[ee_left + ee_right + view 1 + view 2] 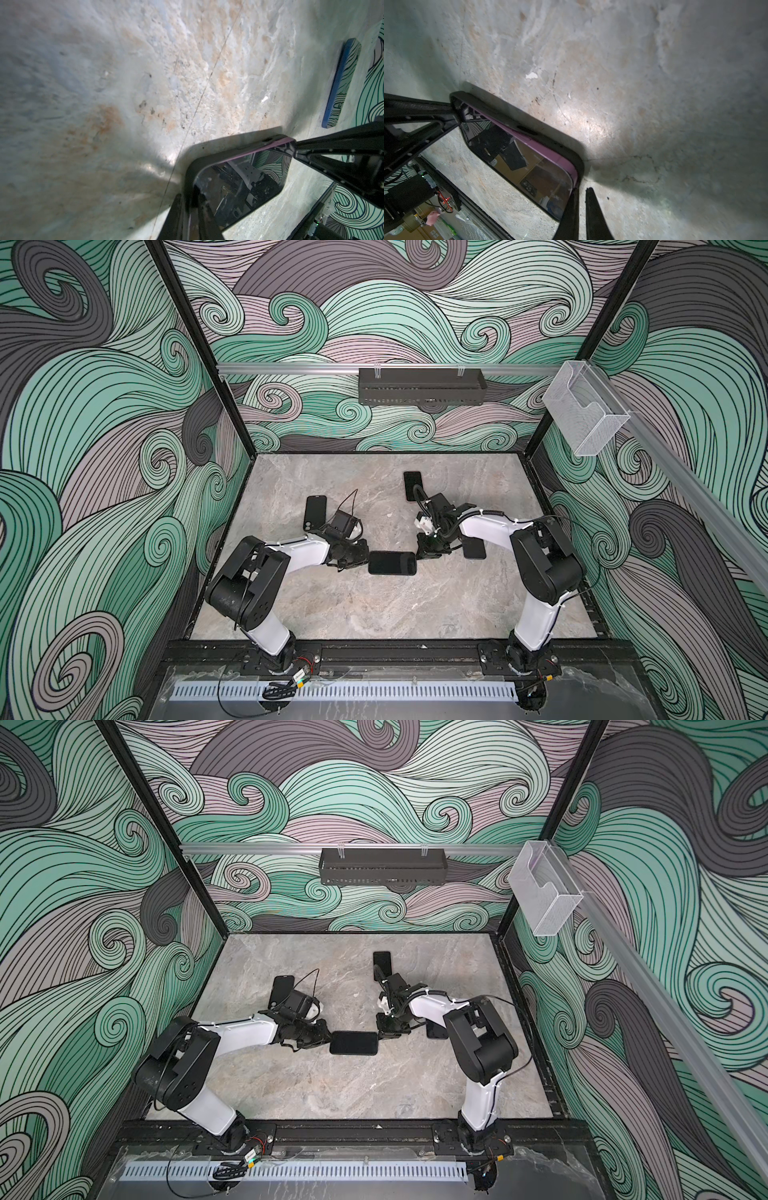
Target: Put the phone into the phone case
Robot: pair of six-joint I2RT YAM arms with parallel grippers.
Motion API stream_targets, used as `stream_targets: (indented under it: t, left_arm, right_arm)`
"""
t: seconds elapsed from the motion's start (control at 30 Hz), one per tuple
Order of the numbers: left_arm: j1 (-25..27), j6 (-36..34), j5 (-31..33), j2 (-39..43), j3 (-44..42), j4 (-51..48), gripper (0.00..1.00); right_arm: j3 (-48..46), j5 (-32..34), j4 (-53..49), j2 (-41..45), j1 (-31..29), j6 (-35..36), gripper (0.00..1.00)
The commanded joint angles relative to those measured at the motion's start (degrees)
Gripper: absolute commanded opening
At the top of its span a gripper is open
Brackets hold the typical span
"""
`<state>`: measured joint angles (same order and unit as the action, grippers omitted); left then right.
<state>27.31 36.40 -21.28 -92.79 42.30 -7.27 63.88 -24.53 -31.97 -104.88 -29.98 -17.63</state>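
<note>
Pinching the 9 o'clock end of the phone case (228,152), the left gripper (365,560) stands narrow. In its wrist view one finger appears to lie outside the short end wall and the other over the glass, with the rim between them. Opposite, the right gripper (419,556) is closed almost to a point and meets the case near its 2 o'clock corner. A sliver of table shows between its fingers (593,212), so I cannot tell whether it nips the rim or only bears on it.

Between the two, the phone (392,563) lies flat and screen up near the middle of the table (374,614), its long axis running 9 to 3. It sits inside the black case but, as I judge it, is not fully home. Along one long side a band of its purple edge (548,154) shows above the case wall, widest toward the right gripper's end. The other long side is hard to read.

Most of the task looks done. What is left is seating that raised side until the rim laps the glass, then releasing.

Farther out lie three other dark slabs: one at 12 o'clock (412,485), one at 10 o'clock (314,510) and one at 3 o'clock (475,548) under the right arm. Whether these are phones or cases I cannot tell.
</note>
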Motion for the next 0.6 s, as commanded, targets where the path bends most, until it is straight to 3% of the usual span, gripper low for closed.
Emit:
stream_targets:
  t: [0.0,0.57]
  left_arm:
    - [-0.8,-1.2,0.4,-0.8,-0.1,-0.8,0.17]
    - [-1.2,-1.2,0.5,0.4,-1.0,-1.0,0.17]
  right_arm:
    - [0.4,-1.1,0.4,2.6,-0.1,-0.4,0.12]
    - [0.3,-2.7,3.1,-3.4,-0.3,-1.0,0.11]
